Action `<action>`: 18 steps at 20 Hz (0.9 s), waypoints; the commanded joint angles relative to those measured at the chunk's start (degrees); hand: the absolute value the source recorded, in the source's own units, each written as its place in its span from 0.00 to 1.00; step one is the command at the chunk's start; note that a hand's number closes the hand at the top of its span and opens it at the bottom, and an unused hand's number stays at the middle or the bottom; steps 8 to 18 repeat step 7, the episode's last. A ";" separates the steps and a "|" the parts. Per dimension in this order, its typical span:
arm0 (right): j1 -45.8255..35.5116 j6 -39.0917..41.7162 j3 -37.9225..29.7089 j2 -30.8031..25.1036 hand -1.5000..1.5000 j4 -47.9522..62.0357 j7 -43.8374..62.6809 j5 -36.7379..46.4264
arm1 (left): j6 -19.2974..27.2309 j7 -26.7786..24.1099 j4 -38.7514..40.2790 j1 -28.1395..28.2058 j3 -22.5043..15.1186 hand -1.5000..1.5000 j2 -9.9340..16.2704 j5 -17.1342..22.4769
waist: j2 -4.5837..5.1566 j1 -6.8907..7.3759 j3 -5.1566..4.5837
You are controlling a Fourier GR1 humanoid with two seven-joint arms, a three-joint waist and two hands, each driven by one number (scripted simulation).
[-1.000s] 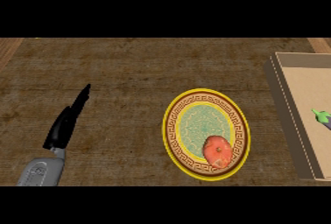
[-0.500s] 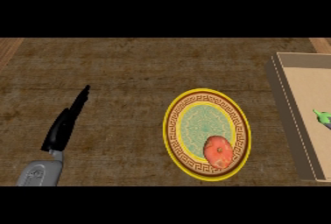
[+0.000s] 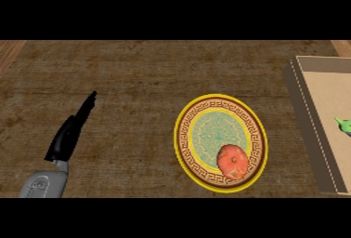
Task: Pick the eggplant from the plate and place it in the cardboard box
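Note:
A yellow-rimmed patterned plate [image 3: 205, 125] lies on the brown counter, right of centre. On its lower right part sits a round red-orange fruit [image 3: 232, 161]. The cardboard box [image 3: 305, 121] runs along the right edge, cut off by the frame. Inside it, at the very edge of the view, a green stem tip with a bit of purple [image 3: 343, 126] shows; this looks like the eggplant, mostly out of view. My left hand [image 3: 68, 135] stands at the lower left, fingers straight and pointing up, far from the plate. The right hand does not show.
The brown wooden counter top [image 3: 137, 79] stretches across the view. A strip of lighter wood [image 3: 9, 51] shows at the top left corner.

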 commanded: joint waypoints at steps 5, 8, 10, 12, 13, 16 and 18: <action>3.81 0.86 0.65 -3.18 0.00 7.85 -9.37 0.83 | -1.64 0.91 0.75 -2.82 1.98 0.50 1.61 1.25 | 0.22 0.10 0.15; 3.04 3.06 0.80 -6.34 0.00 9.04 -8.01 0.69 | 0.62 -0.08 2.58 -2.30 0.94 0.50 -0.15 -0.51 | 0.25 0.03 0.14; 3.04 3.06 0.80 -6.34 0.00 9.04 -8.01 0.69 | 0.62 -0.08 2.58 -2.30 0.94 0.50 -0.15 -0.51 | 0.25 0.03 0.14; 3.04 3.06 0.80 -6.34 0.00 9.04 -8.01 0.69 | 0.62 -0.08 2.58 -2.30 0.94 0.50 -0.15 -0.51 | 0.25 0.03 0.14; 3.04 3.06 0.80 -6.34 0.00 9.04 -8.01 0.69 | 0.62 -0.08 2.58 -2.30 0.94 0.50 -0.15 -0.51 | 0.25 0.03 0.14; 3.04 3.06 0.80 -6.34 0.00 9.04 -8.01 0.69 | 0.62 -0.08 2.58 -2.30 0.94 0.50 -0.15 -0.51 | 0.25 0.03 0.14; 3.04 3.06 0.80 -6.34 0.00 9.04 -8.01 0.69 | 0.62 -0.08 2.58 -2.30 0.94 0.50 -0.15 -0.51 | 0.25 0.03 0.14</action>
